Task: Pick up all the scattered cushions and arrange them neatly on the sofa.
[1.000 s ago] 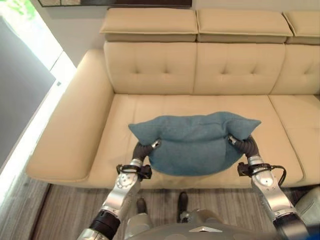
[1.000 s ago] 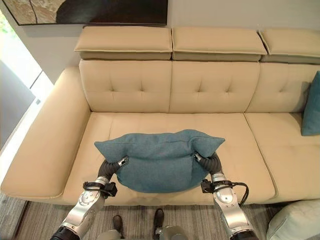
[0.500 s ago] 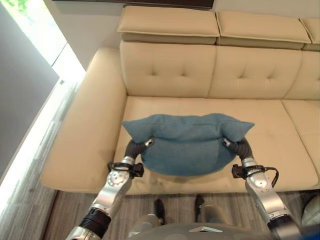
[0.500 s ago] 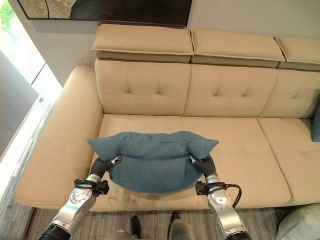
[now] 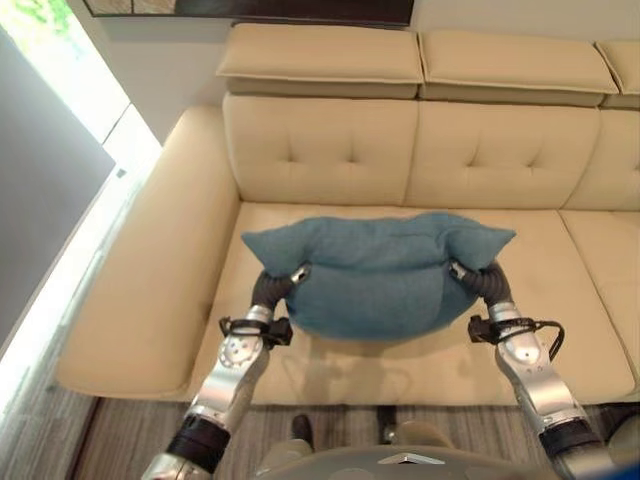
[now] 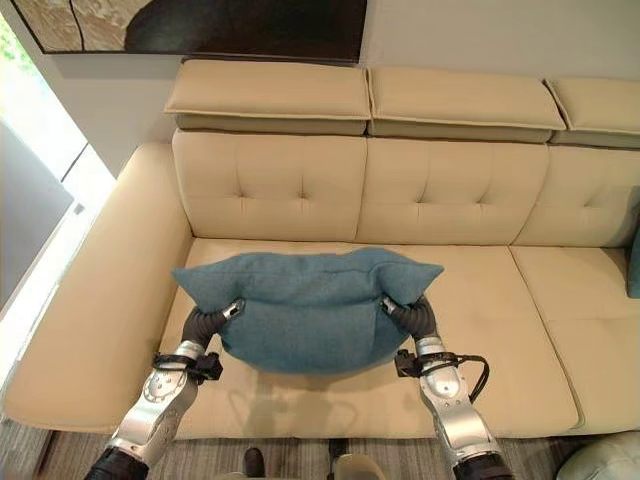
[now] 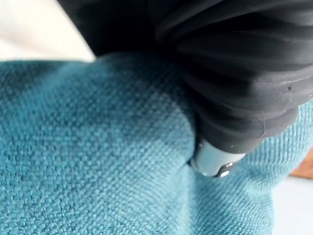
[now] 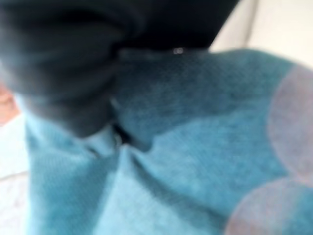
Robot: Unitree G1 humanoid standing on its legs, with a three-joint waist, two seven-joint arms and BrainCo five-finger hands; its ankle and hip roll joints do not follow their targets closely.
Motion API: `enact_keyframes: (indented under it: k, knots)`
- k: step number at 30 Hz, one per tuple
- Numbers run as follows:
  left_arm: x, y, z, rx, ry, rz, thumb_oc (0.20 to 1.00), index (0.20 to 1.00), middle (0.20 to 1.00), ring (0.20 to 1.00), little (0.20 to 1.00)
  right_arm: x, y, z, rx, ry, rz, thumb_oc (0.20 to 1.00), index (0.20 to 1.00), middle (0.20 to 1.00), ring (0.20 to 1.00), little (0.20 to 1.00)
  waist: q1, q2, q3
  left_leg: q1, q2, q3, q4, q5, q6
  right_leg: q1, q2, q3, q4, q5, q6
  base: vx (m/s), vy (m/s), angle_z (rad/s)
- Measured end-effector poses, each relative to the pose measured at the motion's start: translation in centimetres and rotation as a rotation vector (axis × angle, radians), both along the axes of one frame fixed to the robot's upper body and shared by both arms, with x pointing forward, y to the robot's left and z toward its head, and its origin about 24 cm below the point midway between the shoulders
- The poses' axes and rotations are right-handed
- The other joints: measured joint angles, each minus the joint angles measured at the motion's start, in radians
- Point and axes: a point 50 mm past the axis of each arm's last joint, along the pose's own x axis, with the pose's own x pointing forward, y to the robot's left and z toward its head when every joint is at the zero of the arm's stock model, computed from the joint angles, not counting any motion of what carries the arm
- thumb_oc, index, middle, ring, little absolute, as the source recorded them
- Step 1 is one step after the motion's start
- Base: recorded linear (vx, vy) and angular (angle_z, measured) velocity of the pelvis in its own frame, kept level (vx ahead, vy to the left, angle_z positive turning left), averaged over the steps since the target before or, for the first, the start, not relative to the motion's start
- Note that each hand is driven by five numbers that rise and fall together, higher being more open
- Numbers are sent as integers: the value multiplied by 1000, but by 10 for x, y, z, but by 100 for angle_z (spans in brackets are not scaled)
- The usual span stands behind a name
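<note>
We hold the cushion (image 6: 305, 308) between our left hand (image 6: 205, 322) and right hand (image 6: 413, 315), above the sofa (image 6: 300, 190) seat. Our fingers pinch the fabric near its two upper corners. Next, we judge, lower it against the backrest.

Cream tufted sofa (image 6: 440, 190) against pale wall (image 6: 470, 40); dark framed picture (image 6: 200, 25) above; striped grey floor (image 6: 40, 450); bright window (image 6: 30, 110) at left.

Coarse woven cloth cushion (image 5: 375, 280); smooth, leather-like tufted sofa (image 5: 330, 150)
</note>
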Motion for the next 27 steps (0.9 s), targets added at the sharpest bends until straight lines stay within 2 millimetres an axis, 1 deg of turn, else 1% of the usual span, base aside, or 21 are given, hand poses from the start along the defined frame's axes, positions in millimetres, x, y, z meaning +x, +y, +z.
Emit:
enact_keyframes:
  k: [2,4,6,8,10,11,12,13,14,15,17,18,21,24,26,27]
  knots:
    - [12,-4,14,12,-56,9,200,200,200,200,200,12,0,16,-16,-61,-3,200,200,200,200,200,1,1,-1,-16,3,-14,0,5,-8,-9,2,-13,0,-1,-4,-76,-40,18]
    - [20,-6,25,7,-95,28,200,200,200,200,200,24,5,30,-15,-115,-2,200,200,200,200,200,5,2,-4,-39,4,-14,1,12,-11,-31,2,-13,0,7,-15,-110,-31,3]
    - [34,-7,44,10,-158,60,200,200,200,200,200,42,12,51,-10,-194,-7,200,200,200,200,200,5,5,-3,-87,0,-16,1,31,-10,-79,0,-13,1,25,-20,-134,-22,2]
    - [48,-8,60,18,-206,92,200,200,200,200,200,57,16,67,-20,-238,-19,200,200,200,200,200,5,6,-2,-126,-1,-19,1,44,-10,-119,-1,-15,1,38,-22,-162,-12,5]
    - [62,-9,71,21,-233,124,200,200,200,200,200,70,21,74,-43,-251,-26,200,200,200,200,200,6,10,1,-166,-1,-31,5,56,-12,-151,-1,-18,1,45,-22,-184,-8,10]
    - [71,-9,80,32,-256,139,200,200,200,200,200,78,23,83,-55,-271,-32,200,200,200,200,200,2,11,4,-192,-2,-31,8,58,-13,-178,-2,-18,1,45,-16,-142,9,4]
    - [80,-8,93,40,-287,156,200,200,200,200,200,86,25,94,-59,-298,-38,200,200,200,200,200,5,15,17,-219,-3,-32,3,72,-14,-204,-4,-18,2,54,-10,-142,9,6]
    - [89,-7,106,50,-318,180,200,200,200,200,200,92,26,105,-62,-322,-51,200,200,200,200,200,5,22,32,-246,-5,-40,4,83,-14,-228,-5,-22,1,70,-20,-84,10,9]
    - [100,-10,122,79,-347,189,200,200,200,200,200,100,27,120,-76,-350,-62,200,200,200,200,200,4,29,40,-284,-7,-41,0,92,-15,-268,-7,-25,1,72,-19,-78,12,10]
    - [103,-11,130,60,-364,198,200,200,200,200,200,102,27,126,-79,-368,-68,200,200,200,200,200,6,34,55,-297,-7,-41,0,97,-15,-280,-7,-26,1,81,-24,-86,12,2]
    - [105,-9,133,69,-374,212,200,200,200,200,200,104,28,129,-85,-373,-73,200,200,200,200,200,8,37,61,-302,-5,-43,1,98,-15,-286,-6,-26,1,84,-26,-31,4,-3]
    - [110,-7,146,75,-401,236,200,200,200,200,200,109,32,140,-97,-400,-80,200,200,200,200,200,6,38,64,-336,-5,-43,0,99,-17,-321,-4,-25,1,85,-28,-4,-1,-4]
    - [114,-6,151,90,-407,250,200,200,200,200,200,113,35,145,-110,-409,-90,200,200,200,200,200,6,39,68,-354,-1,-42,0,101,-18,-340,0,-25,2,88,-32,-2,0,-1]
    - [121,-3,166,116,-436,272,200,200,200,200,200,118,40,162,-121,-453,-93,200,200,200,200,200,3,44,94,-366,1,-43,0,101,-18,-351,2,-25,2,88,-32,3,3,1]
    - [122,-3,170,119,-448,282,200,200,200,200,200,119,42,167,-133,-462,-88,200,200,200,200,200,7,50,98,-381,1,-46,0,101,-18,-364,1,-26,2,87,-32,25,-2,5]
    - [124,-2,176,127,-460,287,200,200,200,200,200,121,43,173,-138,-476,-89,200,200,200,200,200,7,51,98,-394,0,-47,0,101,-18,-376,1,-26,2,87,-32,30,-14,5]
